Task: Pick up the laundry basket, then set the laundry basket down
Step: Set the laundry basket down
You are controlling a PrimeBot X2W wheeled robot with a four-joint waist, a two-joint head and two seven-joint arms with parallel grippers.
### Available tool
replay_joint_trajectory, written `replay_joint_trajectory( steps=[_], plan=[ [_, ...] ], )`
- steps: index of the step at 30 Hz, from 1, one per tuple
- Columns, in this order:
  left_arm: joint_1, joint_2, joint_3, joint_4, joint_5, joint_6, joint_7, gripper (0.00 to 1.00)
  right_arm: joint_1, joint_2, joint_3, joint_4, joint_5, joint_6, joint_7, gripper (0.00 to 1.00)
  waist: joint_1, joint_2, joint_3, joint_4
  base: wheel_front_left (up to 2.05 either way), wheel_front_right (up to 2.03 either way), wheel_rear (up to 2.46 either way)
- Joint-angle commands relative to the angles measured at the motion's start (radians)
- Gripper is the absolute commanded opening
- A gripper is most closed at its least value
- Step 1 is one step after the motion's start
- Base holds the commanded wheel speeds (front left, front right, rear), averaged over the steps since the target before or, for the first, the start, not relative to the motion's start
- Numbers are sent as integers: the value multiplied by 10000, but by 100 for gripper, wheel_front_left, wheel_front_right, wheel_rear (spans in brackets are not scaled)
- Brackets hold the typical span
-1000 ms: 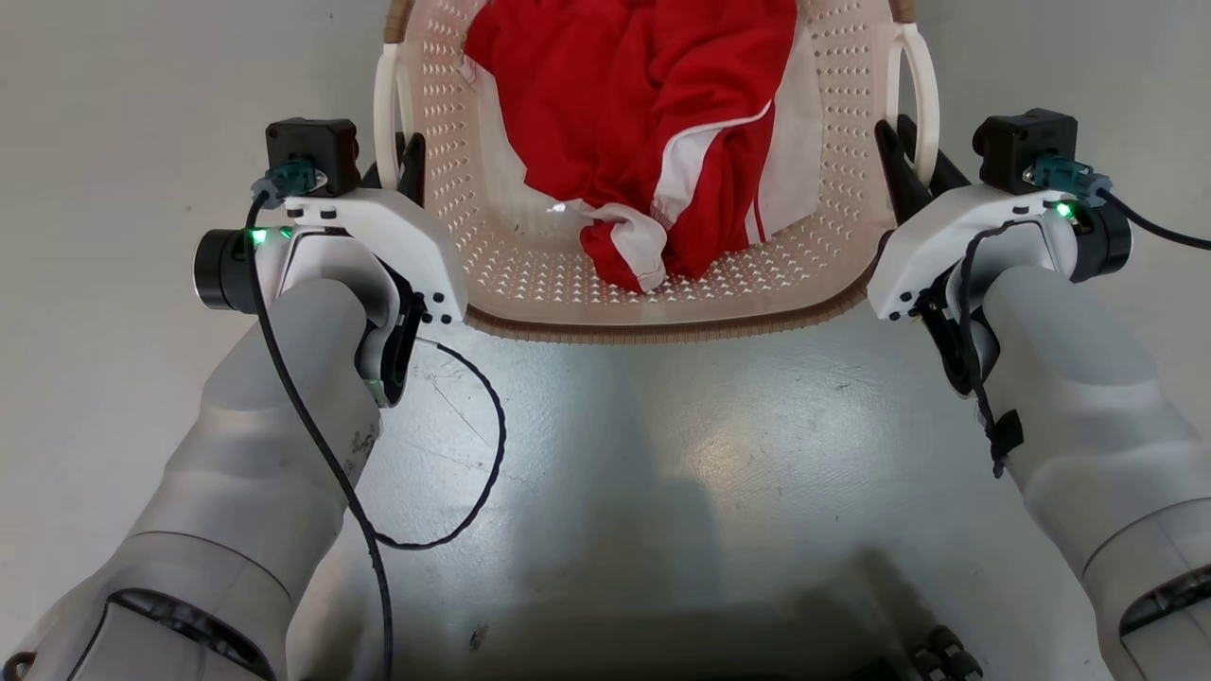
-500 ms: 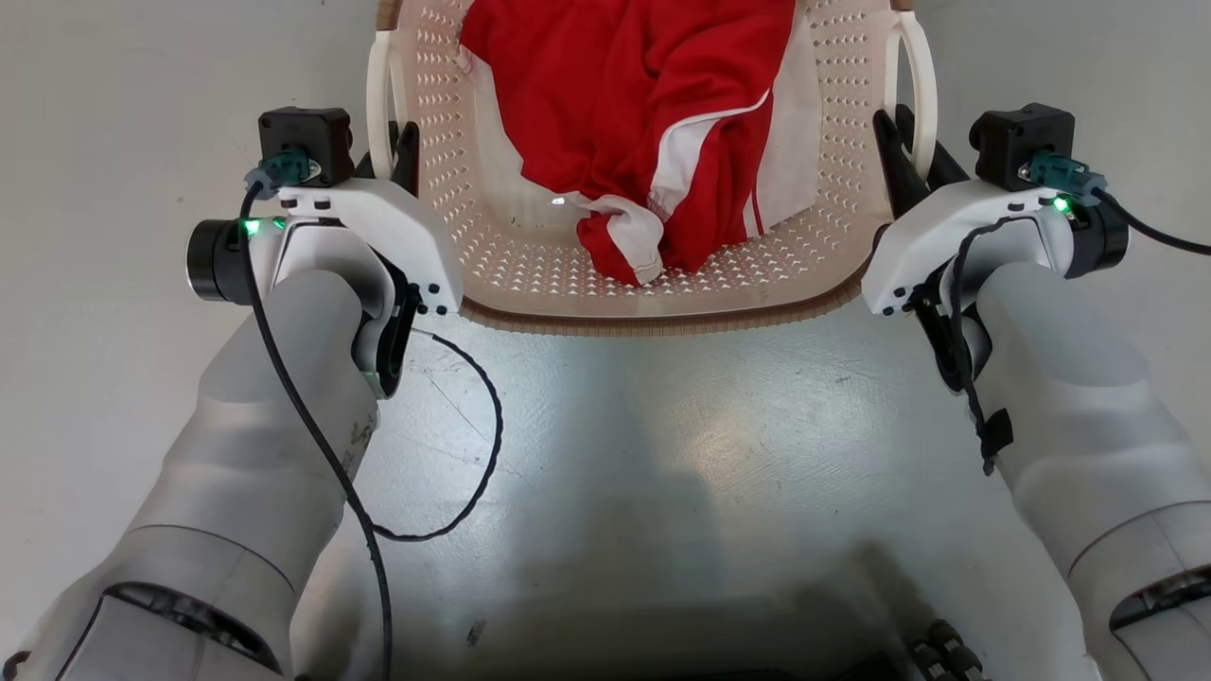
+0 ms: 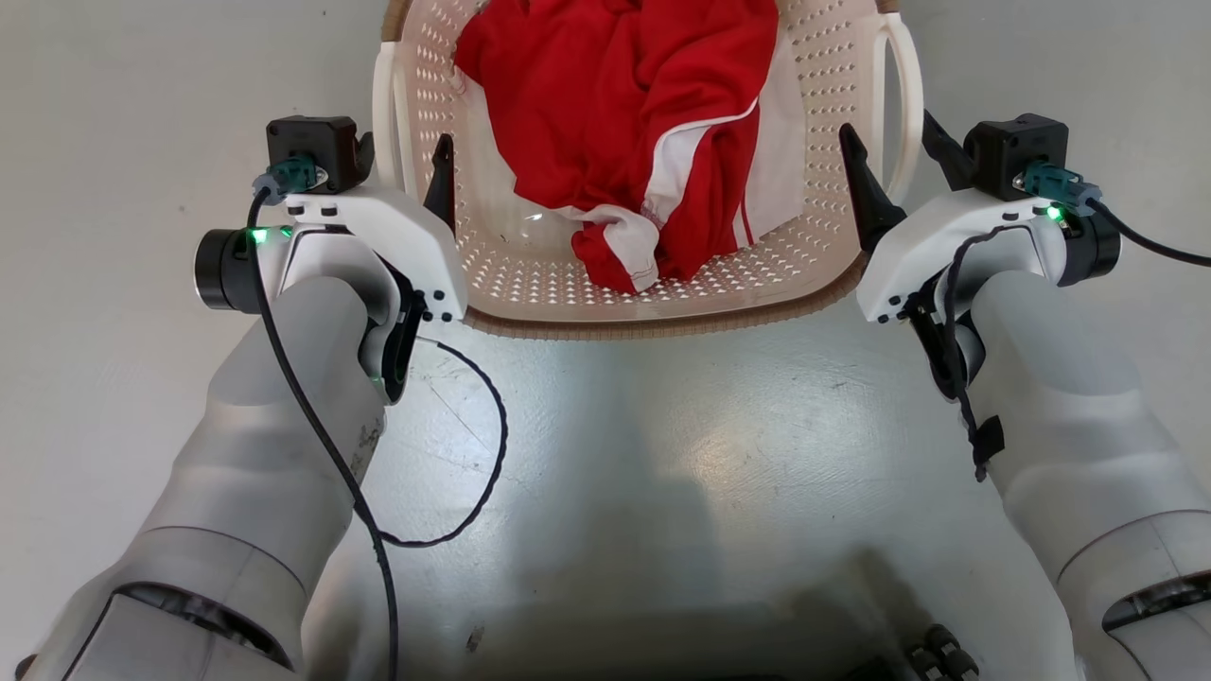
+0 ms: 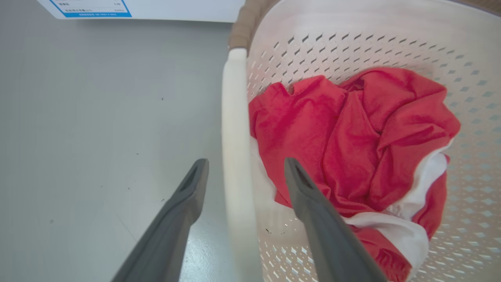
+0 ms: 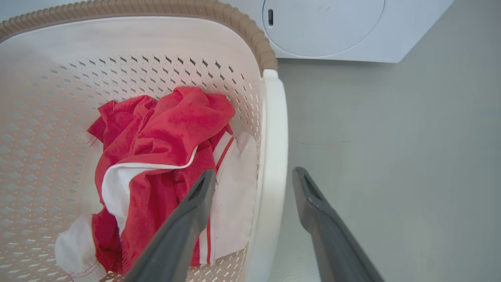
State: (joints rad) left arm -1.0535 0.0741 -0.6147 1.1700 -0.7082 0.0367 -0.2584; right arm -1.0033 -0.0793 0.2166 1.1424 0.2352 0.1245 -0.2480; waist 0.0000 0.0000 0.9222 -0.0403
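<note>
Right wrist view has the white washing machine (image 5: 325, 27) at the back. On the grey floor (image 5: 391, 156) near it sits the laundry basket (image 5: 137, 43), holding a crumpled red-and-white garment (image 5: 164, 133). The left gripper (image 4: 245, 164) has its jaws open astride the left handle (image 4: 235, 117), the right gripper (image 5: 254, 173) likewise astride the right handle (image 5: 274, 137), each with one finger inside the basket and one outside.

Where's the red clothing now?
Head view: the red clothing lies inside the laundry basket, top centre, between the left end effector and right end effector.
</note>
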Motion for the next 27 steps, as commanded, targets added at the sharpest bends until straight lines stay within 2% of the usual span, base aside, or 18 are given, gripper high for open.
replay_joint_trajectory(
  steps=[1,10,13,27],
  plan=[
    [87,303,189,-15,127,92,-34,100,652,208,17,-148,-129,62,-137,100,0,0,-54,-40,0,0,0],
    [365,400,398,32,350,203,-34,100,989,264,-528,-582,-508,62,-137,100,0,0,-583,-161,0,0,0],
    [587,488,469,-220,573,360,-34,100,1179,273,-746,-796,-661,62,-137,100,0,0,-885,-152,0,0,0],
    [2331,395,1557,-1535,1154,401,-34,100,2523,218,-2038,-2183,-1992,62,-137,100,0,0,-3061,52,0,0,0]
  ],
)
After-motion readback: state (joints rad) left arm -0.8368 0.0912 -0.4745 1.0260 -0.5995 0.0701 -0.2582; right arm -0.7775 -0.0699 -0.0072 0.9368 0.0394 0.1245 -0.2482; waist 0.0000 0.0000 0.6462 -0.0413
